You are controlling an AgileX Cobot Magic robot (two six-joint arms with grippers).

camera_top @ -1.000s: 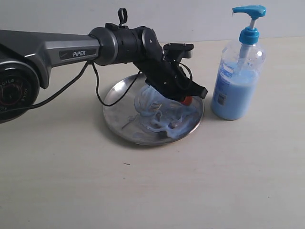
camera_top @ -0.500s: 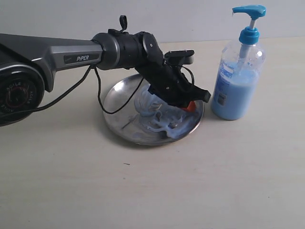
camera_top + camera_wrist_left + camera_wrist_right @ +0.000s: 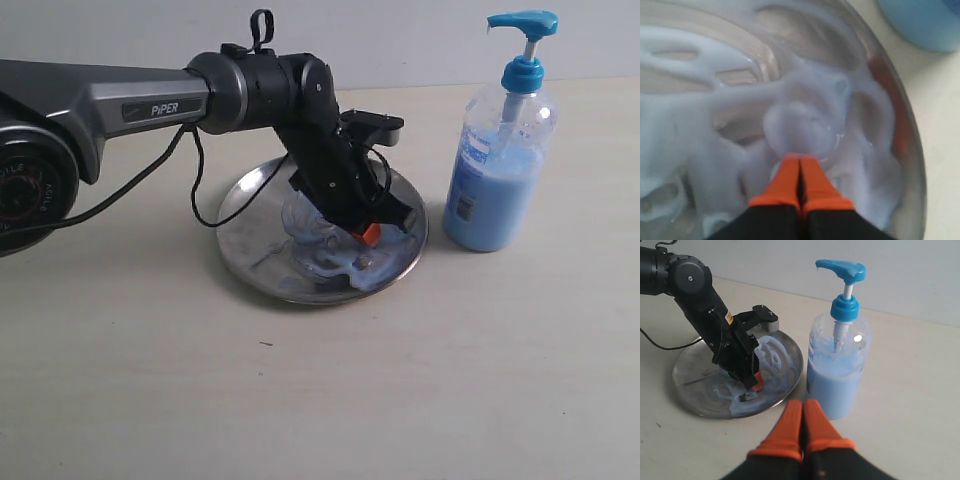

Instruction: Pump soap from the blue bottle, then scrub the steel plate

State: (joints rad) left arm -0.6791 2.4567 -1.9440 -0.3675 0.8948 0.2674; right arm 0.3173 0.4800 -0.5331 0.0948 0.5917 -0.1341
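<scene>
The steel plate lies mid-table, its right half smeared with pale blue soap. My left gripper points down into the smears, orange fingertips shut and empty. Seen from the left wrist, the left gripper touches a soap swirl near the plate rim. The blue bottle stands upright just right of the plate, apart from it. In the right wrist view my right gripper is shut and empty, hovering short of the bottle and the plate. It is out of the exterior view.
The left arm's grey link and base fill the left side of the exterior view. A black cable loops from the arm over the plate's left rim. A pale wall runs along the table's far edge.
My left gripper has slid back from the plate's right rim toward its middle, dragging through the soap. The bottle and plate have not moved.
</scene>
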